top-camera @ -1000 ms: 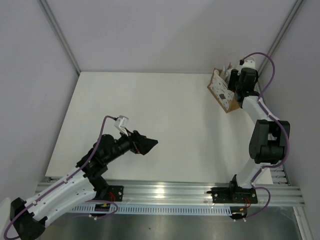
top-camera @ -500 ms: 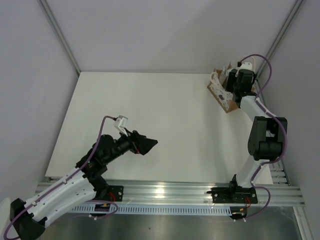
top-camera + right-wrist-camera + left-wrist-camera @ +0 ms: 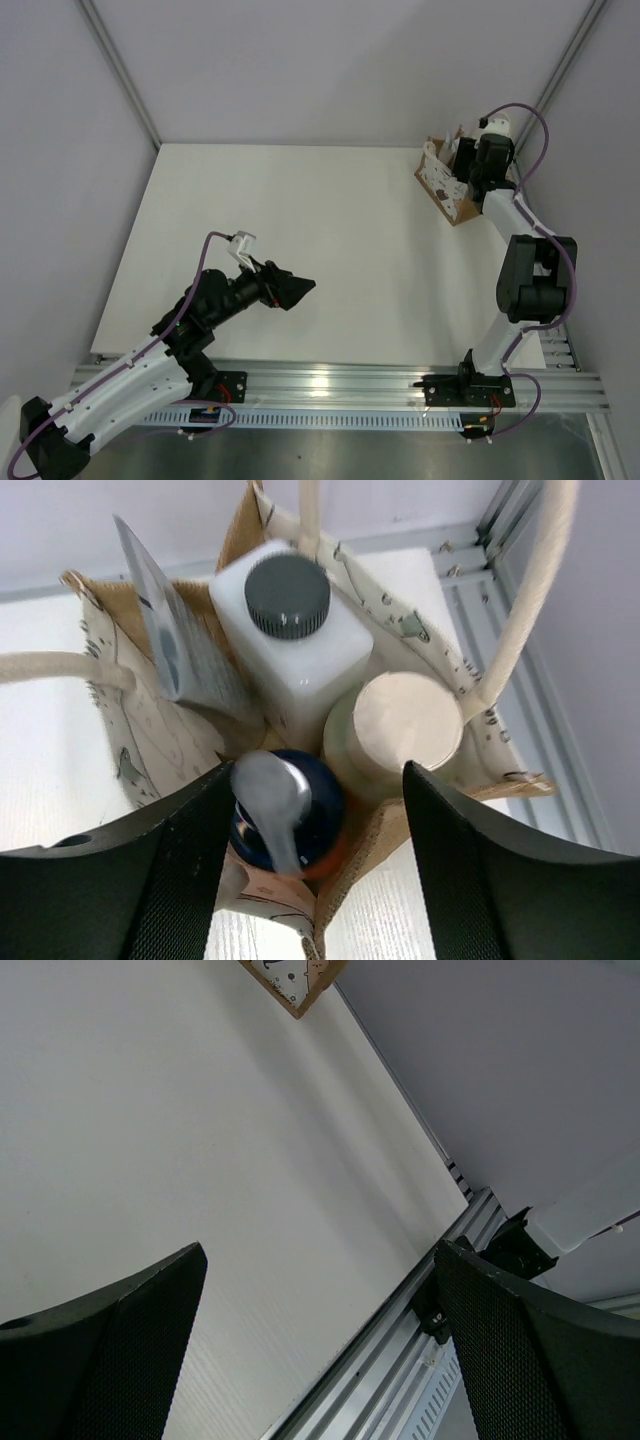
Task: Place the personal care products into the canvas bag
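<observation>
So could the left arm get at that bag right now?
Probably not easily. The left gripper sits open near its own side, while the canvas bag stands over at the far right corner, and the right gripper hangs directly over its mouth, blocking the way in.

The left claw [image 3: 318,1252] is hanging wide open over the white bench [image 3: 200,1140], the bag [image 3: 292,974] showing at the top edge.

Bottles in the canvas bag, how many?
3: white square bottle, dark cap, at the far side; cream bottle beside it; orange bottle nearest the camera. Others may be hidden.
</observation>
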Tool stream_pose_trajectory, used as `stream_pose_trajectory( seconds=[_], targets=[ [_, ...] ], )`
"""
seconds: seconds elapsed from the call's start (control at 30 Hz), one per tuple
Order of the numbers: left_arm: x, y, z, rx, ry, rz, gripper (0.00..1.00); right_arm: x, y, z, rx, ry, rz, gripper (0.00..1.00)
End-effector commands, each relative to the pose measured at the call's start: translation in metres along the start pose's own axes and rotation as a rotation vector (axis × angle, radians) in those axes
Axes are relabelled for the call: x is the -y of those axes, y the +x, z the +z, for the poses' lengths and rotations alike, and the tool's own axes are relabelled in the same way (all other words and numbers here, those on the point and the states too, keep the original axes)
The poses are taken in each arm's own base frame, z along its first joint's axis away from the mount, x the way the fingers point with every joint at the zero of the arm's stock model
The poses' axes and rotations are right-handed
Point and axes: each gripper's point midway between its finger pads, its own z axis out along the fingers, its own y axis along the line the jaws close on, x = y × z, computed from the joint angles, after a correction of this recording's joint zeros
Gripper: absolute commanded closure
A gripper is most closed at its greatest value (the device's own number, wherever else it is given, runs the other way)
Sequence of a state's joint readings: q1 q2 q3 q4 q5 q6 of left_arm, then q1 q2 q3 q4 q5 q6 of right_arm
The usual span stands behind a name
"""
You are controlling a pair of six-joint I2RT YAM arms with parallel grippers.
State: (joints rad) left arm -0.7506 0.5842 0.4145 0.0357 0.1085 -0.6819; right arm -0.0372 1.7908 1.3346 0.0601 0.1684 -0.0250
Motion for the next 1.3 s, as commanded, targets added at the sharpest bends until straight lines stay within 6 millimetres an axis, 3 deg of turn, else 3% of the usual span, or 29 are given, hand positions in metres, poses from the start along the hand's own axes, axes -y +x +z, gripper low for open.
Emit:
stream_pose_trajectory(
  seconds=[0.0,0.1,0.23,0.3,0.33,0.4,0.43,0.47,0.5,0.53,0.6,0.67,0.77,0.8,0.83,0.93,0.97,1.0,1.03,1.07,1.1,1.13,1.17,1.2,1.27],
  targets=[
    [0.006,-0.006,-0.001,0.018,0.023,-0.007,0.01,0.004,-0.071,-0.026,0.158,0.014,0.043,0.29],
    [0.007,-0.006,-0.002,0.020,0.024,-0.006,0.01,0.004,-0.081,-0.035,0.149,0.011,0.045,0.29],
    [0.005,-0.006,0.000,0.020,0.020,0.002,0.01,-0.005,-0.108,-0.064,0.179,-0.030,0.139,0.29],
    [0.004,-0.005,0.001,0.015,0.014,0.012,0.01,-0.011,-0.126,-0.090,0.215,-0.057,0.190,0.29],
    [0.004,-0.006,0.002,0.015,0.010,0.021,0.01,-0.029,-0.130,-0.101,0.223,-0.095,0.227,0.29],
    [0.001,-0.006,0.003,0.012,-0.004,0.031,0.01,-0.044,-0.140,-0.129,0.258,-0.143,0.261,0.29],
    [0.000,-0.007,0.003,0.013,-0.011,0.040,0.00,-0.067,-0.141,-0.144,0.266,-0.198,0.271,0.29],
    [-0.002,-0.009,0.003,0.024,-0.024,0.044,0.01,-0.076,-0.140,-0.155,0.277,-0.215,0.274,0.29],
    [-0.004,-0.009,0.003,0.023,-0.033,0.048,0.01,-0.084,-0.155,-0.179,0.344,-0.250,0.286,0.29],
    [-0.005,-0.009,0.003,0.026,-0.038,0.056,0.01,-0.108,-0.140,-0.188,0.332,-0.304,0.254,0.29],
    [-0.010,-0.011,0.002,0.037,-0.058,0.068,0.01,-0.119,-0.149,-0.210,0.395,-0.350,0.256,0.30],
    [-0.014,-0.012,0.003,0.045,-0.083,0.071,0.01,-0.122,-0.146,-0.212,0.392,-0.356,0.236,0.34],
    [-0.016,-0.012,0.005,0.036,-0.096,0.077,0.01,-0.106,-0.150,-0.199,0.379,-0.290,0.213,0.47],
    [-0.015,-0.013,0.006,0.034,-0.093,0.087,0.01,-0.104,-0.143,-0.195,0.345,-0.286,0.209,0.57],
    [-0.014,-0.014,0.006,0.033,-0.090,0.090,0.01,-0.110,-0.138,-0.194,0.325,-0.333,0.201,0.58],
    [-0.009,-0.015,0.006,0.034,-0.066,0.098,0.01,-0.145,-0.110,-0.195,0.195,-0.487,0.170,0.54],
    [-0.008,-0.013,0.005,0.028,-0.056,0.106,0.01,-0.171,-0.096,-0.205,0.147,-0.539,0.144,0.43],
    [-0.007,-0.014,0.005,0.032,-0.053,0.109,0.01,-0.182,-0.084,-0.210,0.115,-0.541,0.126,0.38],
    [-0.008,-0.014,0.004,0.031,-0.057,0.111,0.01,-0.194,-0.060,-0.217,0.068,-0.561,0.100,0.34],
    [-0.010,-0.015,0.004,0.034,-0.067,0.118,0.01,-0.221,-0.042,-0.239,0.044,-0.633,0.093,0.32],
    [-0.009,-0.022,0.002,0.058,-0.075,0.124,0.01,-0.230,-0.027,-0.249,0.033,-0.664,0.102,0.30],
    [-0.013,-0.019,0.000,0.044,-0.095,0.126,0.01,-0.234,-0.032,-0.269,0.088,-0.718,0.143,0.29],
    [-0.014,-0.018,-0.001,0.042,-0.096,0.132,0.01,-0.236,0.011,-0.271,0.027,-0.732,0.125,0.19],
    [-0.017,-0.025,-0.003,0.071,-0.121,0.132,0.01,-0.245,0.026,-0.286,0.030,-0.742,0.117,0.12],
    [-0.015,-0.027,-0.007,0.090,-0.111,0.142,0.01,-0.238,0.058,-0.301,0.033,-0.734,0.103,0.00]
  ],
)
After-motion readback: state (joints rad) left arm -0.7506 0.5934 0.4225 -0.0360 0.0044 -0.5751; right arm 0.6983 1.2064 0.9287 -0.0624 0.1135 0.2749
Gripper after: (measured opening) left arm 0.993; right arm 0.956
